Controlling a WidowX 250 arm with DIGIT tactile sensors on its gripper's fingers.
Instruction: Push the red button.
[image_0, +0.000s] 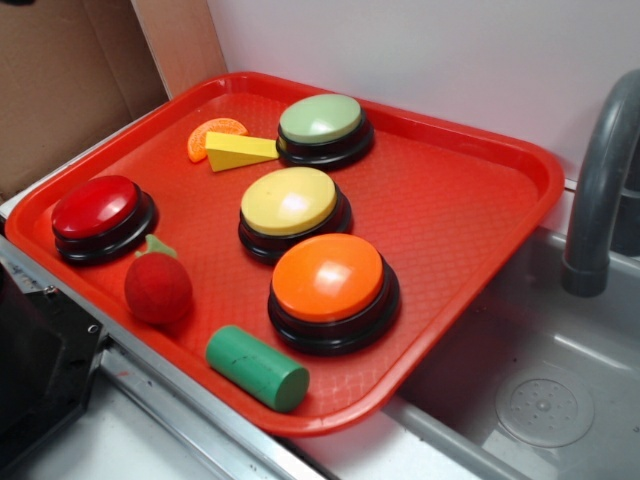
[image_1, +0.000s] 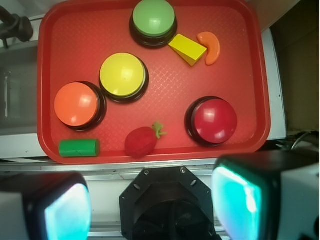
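Observation:
The red button, a dark-red glossy dome on a black base, sits at the left end of the red tray. In the wrist view my gripper hangs high above the tray's near edge, open, with nothing between its two teal pads. The red button lies ahead of the right finger, well apart from it. The gripper does not show in the exterior view.
The tray also holds an orange button, yellow button, green button, fuzzy strawberry, green cylinder, yellow wedge and orange slice. A sink with grey faucet lies beside it.

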